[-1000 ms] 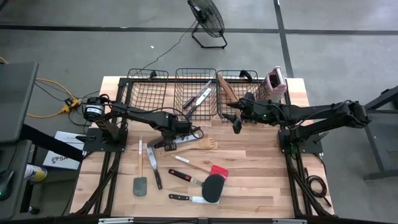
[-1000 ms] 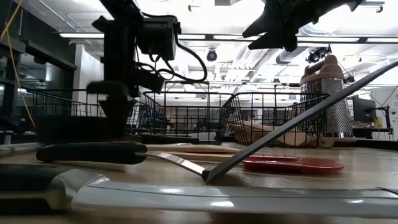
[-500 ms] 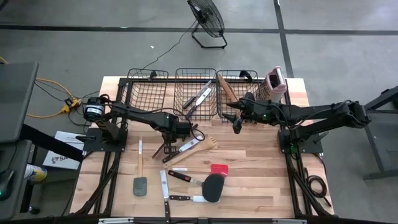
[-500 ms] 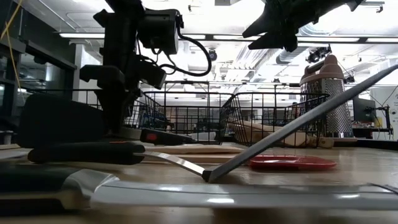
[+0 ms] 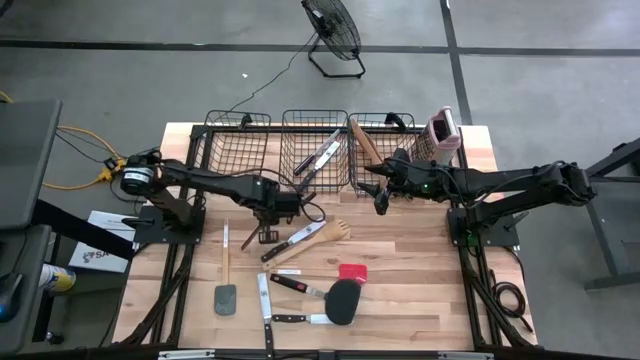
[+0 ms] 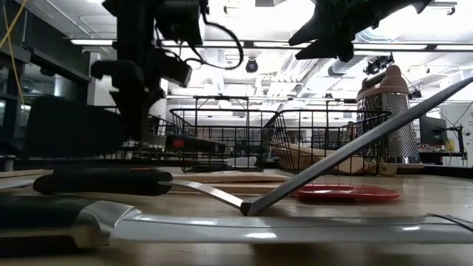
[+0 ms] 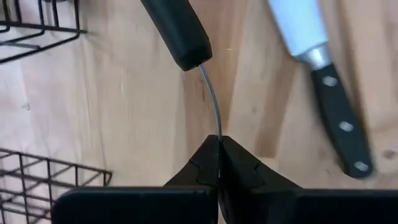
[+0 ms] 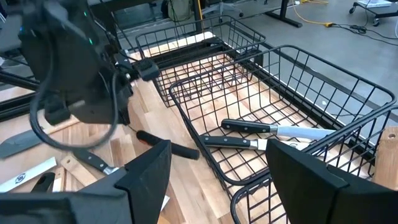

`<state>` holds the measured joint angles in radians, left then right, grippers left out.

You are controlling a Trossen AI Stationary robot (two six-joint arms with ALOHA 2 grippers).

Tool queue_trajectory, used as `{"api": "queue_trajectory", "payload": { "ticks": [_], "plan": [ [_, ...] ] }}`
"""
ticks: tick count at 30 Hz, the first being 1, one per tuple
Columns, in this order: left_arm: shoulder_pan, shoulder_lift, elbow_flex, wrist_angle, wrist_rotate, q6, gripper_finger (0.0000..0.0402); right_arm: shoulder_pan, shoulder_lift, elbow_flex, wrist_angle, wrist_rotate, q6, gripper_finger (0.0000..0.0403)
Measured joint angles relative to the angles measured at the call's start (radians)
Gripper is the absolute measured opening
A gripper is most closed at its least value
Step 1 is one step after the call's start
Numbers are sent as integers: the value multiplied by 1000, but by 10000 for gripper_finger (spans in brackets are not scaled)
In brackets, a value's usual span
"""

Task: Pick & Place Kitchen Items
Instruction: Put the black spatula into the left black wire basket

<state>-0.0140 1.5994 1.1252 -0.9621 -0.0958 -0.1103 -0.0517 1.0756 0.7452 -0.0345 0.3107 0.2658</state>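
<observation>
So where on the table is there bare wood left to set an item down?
Free: the right side of the table, between the red spatula and the right arm's base, and the strip in front of the box grater. Crowded: front centre, where knives and the black spatula cluster, and around the left tool.

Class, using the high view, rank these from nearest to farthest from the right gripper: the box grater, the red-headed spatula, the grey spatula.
From the right gripper, hovering by the right basket:
1. Box grater, at the table's back right corner.
2. Red-headed spatula, mid-table towards the front.
3. Grey spatula, front left.
</observation>
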Motion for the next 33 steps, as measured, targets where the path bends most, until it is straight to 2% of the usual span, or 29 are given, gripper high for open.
{"api": "queue_trajectory", "payload": {
  "ticks": [9,16,24,33],
  "plan": [
    [-76,-120,0,-97,6,-74,0,0,0,0,-5,0,0,254],
    [-143,-228,0,-95,-25,-144,0,0,0,0,-10,0,0,254],
    [-157,-333,23,-118,-150,-159,0,0,0,0,-11,0,0,254],
    [-133,-353,219,-306,-390,-50,0,0,0,0,-6,0,0,254]
  ]
}}
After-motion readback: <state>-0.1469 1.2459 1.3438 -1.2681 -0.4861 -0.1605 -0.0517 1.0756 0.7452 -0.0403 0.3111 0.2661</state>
